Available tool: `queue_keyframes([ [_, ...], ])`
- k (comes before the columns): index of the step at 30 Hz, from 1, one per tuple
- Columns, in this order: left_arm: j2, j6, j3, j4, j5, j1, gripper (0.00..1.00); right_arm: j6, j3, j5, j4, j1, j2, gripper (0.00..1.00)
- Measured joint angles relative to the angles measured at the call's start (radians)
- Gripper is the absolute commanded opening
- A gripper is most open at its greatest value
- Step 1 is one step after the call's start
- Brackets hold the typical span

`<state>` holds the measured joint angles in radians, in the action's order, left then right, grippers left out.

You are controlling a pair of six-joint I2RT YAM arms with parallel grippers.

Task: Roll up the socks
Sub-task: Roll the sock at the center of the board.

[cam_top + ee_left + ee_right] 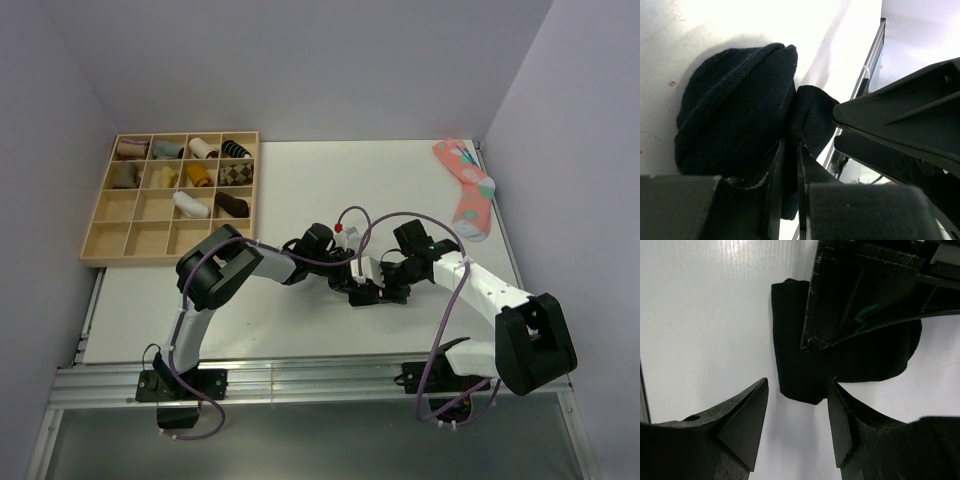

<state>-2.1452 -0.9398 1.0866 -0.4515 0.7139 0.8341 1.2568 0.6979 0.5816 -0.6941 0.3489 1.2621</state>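
A black sock point(735, 110) lies bunched into a thick roll on the white table, with a loose flap point(810, 117) sticking out beside it. My left gripper point(790, 160) is shut on that flap. In the right wrist view the sock point(800, 365) lies just beyond my open right gripper point(797, 407), its corner between the fingertips, and the left gripper's fingers point(850, 295) press on it from above. In the top view both grippers meet over the sock point(372, 292) near the table's middle front.
A wooden compartment tray point(172, 198) holding several rolled socks stands at the back left. A coral-pink spotted sock point(467, 185) lies at the back right. The table's metal front rail point(300, 380) runs near the arm bases.
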Motion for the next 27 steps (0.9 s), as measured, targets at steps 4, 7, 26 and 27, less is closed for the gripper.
queue_keyframes([
  [4,-0.006,-0.004,0.0,-0.005,0.018,-0.006,0.0,-0.01,-0.005,-0.018,0.027,0.021,0.005,0.57],
  [7,-0.011,-0.009,-0.002,-0.01,0.032,-0.011,0.0,-0.013,-0.005,-0.029,0.036,0.032,0.017,0.57],
  [26,-0.027,-0.038,-0.006,-0.019,0.08,-0.03,0.0,-0.072,-0.033,-0.104,0.096,0.135,0.072,0.52],
  [27,-0.028,-0.042,-0.007,-0.022,0.081,-0.031,0.0,-0.077,-0.032,-0.106,0.101,0.138,0.08,0.51],
])
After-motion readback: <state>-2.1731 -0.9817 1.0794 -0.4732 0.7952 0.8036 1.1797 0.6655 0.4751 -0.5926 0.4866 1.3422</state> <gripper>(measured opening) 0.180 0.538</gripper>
